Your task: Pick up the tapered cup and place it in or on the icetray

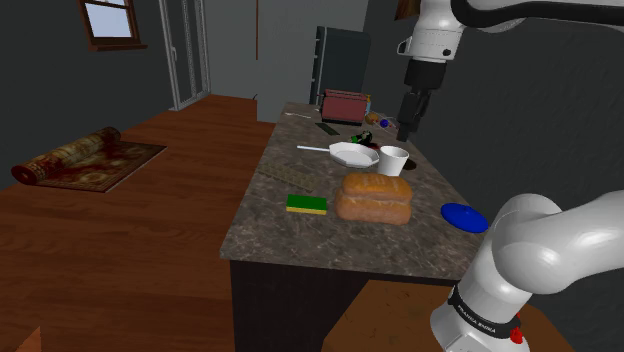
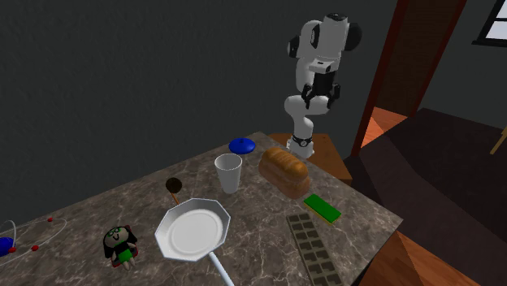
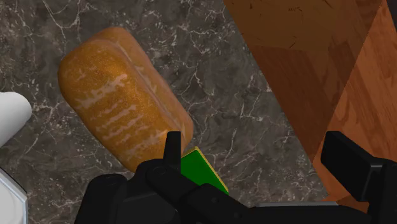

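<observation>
**Jaws High Over the Bench, Cup Untouched**

The marble bench [image 1: 290, 238] fills the middle of the shoulder view, and the white arm [image 1: 438, 35] hangs over it at upper right. The jaws stand spread and empty, well above the bread loaf [image 3: 121, 102]. A white pan [image 2: 193, 231] sits low in the second exterior view, the dark icetray [image 2: 315, 246] to its right. The tapered cup [image 2: 228, 172], white and upright, stands between pan and loaf, near both. The reach seems the step in hand: next, the jaws likely need to drop to the cup and close about its wall.
</observation>
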